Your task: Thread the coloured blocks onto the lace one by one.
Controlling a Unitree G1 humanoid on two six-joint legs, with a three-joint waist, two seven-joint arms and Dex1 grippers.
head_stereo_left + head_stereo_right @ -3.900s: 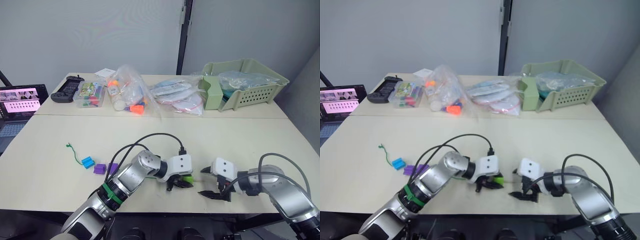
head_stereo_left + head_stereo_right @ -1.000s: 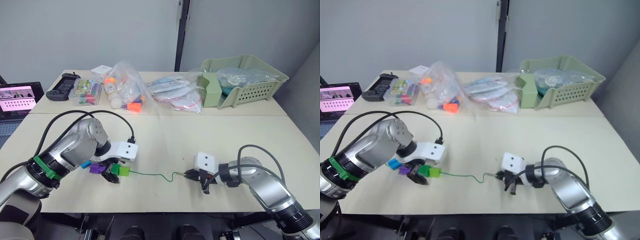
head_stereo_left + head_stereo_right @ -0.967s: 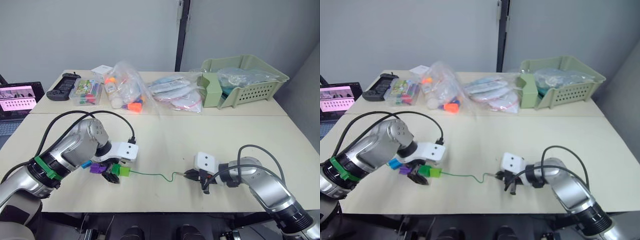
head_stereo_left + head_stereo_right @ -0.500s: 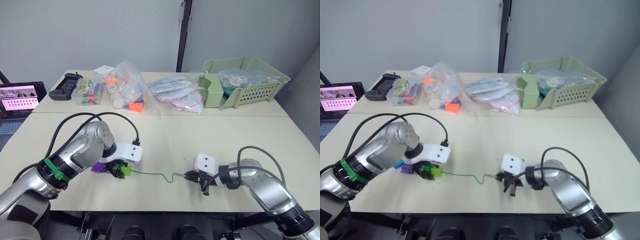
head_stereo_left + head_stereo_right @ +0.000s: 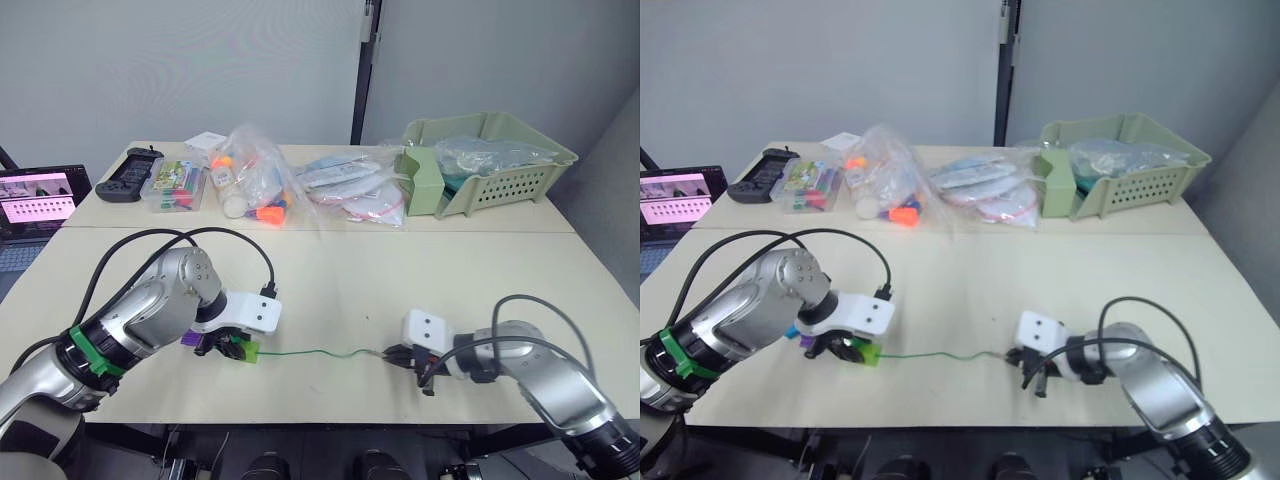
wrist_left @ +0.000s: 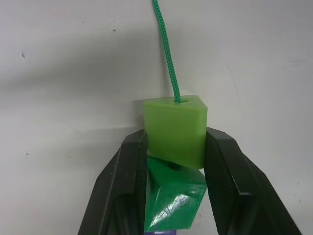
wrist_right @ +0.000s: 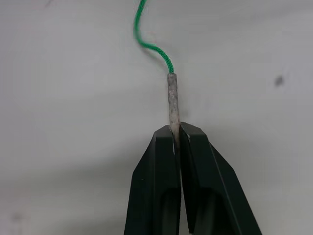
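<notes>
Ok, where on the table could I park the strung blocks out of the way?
Bare table runs between the lace and the bags, and out to its right end. The back edge is crowded, from the controller to the basket.

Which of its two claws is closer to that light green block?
Left. The left gripper is clamped on the light green block itself; the right gripper is off at the other end of the lace, pinching its stiff tip.

Green basket (image 5: 500,165), clear bags (image 5: 255,185), perhaps a controller (image 5: 128,178), laptop (image 5: 35,200).
</notes>
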